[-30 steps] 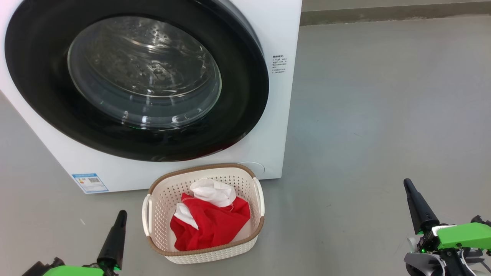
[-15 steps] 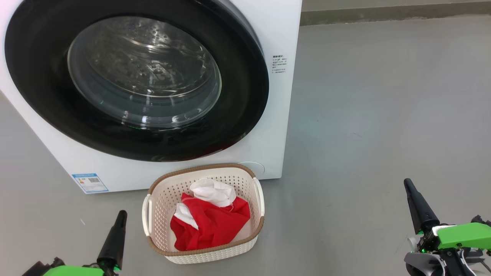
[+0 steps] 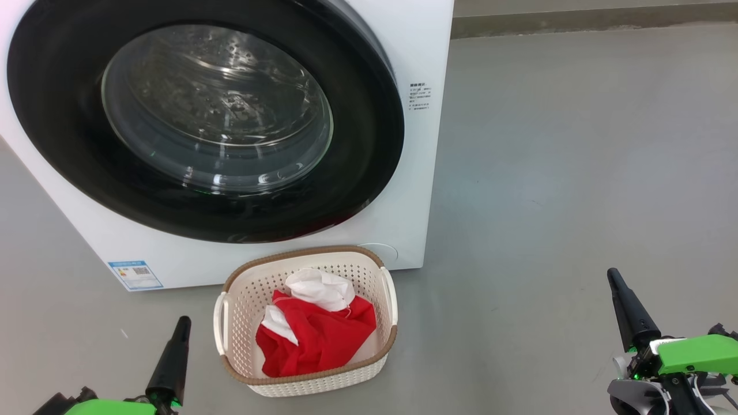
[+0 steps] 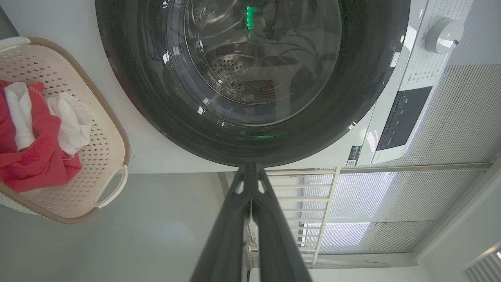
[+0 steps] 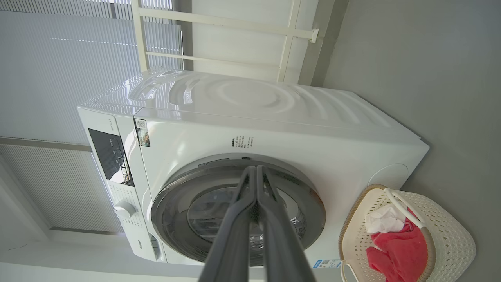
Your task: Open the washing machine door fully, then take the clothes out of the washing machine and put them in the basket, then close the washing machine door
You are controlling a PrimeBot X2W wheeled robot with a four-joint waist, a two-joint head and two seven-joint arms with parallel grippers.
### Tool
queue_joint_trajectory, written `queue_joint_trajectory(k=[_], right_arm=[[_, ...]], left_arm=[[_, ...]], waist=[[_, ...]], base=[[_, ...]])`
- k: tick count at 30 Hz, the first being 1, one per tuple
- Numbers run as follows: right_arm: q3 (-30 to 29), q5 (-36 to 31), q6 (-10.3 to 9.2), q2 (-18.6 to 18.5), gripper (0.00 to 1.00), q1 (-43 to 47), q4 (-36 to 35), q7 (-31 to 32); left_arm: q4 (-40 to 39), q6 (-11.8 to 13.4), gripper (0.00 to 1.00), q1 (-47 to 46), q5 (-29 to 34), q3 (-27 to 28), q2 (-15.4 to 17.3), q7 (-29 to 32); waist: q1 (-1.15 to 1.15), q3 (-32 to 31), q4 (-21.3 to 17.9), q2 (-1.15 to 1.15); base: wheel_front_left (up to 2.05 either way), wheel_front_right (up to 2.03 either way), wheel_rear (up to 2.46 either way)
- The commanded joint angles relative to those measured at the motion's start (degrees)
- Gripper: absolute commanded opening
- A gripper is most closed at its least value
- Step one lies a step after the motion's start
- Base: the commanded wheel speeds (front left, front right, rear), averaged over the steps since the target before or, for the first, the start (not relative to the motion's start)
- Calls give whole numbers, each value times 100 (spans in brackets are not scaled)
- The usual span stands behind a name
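The white washing machine [image 3: 415,173] fills the upper left of the head view. Its round door [image 3: 63,115] with the glossy black rim lies flat against the front, closed. Through the glass I see bare steel drum. The red and white clothes [image 3: 317,334] lie in the cream basket [image 3: 242,294] on the floor just before the machine. My left gripper [image 3: 183,320] is shut and empty, low at the basket's left. My right gripper [image 3: 612,273] is shut and empty, well right of the basket. Both wrist views show closed fingers, door [image 4: 368,78] [image 5: 313,207] and basket [image 4: 113,129] [image 5: 450,231].
Grey floor [image 3: 576,173] stretches to the right of the machine up to a dark skirting strip at the wall. A blue label [image 3: 135,275] sits on the machine's lower front. White blinds and a window frame [image 5: 219,23] stand behind the machine.
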Motion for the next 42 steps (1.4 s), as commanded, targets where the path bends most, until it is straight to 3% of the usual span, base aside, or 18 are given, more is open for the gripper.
queue_joint_trajectory(k=[1, 42], right_arm=[[86, -46, -3, -39, 0, -259, -142, 28], [75, -55, -3, -32, 0, -260, -141, 37]], left_arm=[[-118, -41, 0, -226, -40, 201, 62, 31], [-118, -41, 0, -226, -40, 200, 62, 31]], waist=[[0, 0, 0, -1], [0, 0, 0, -1]], base=[[0, 0, 0], [0, 0, 0]])
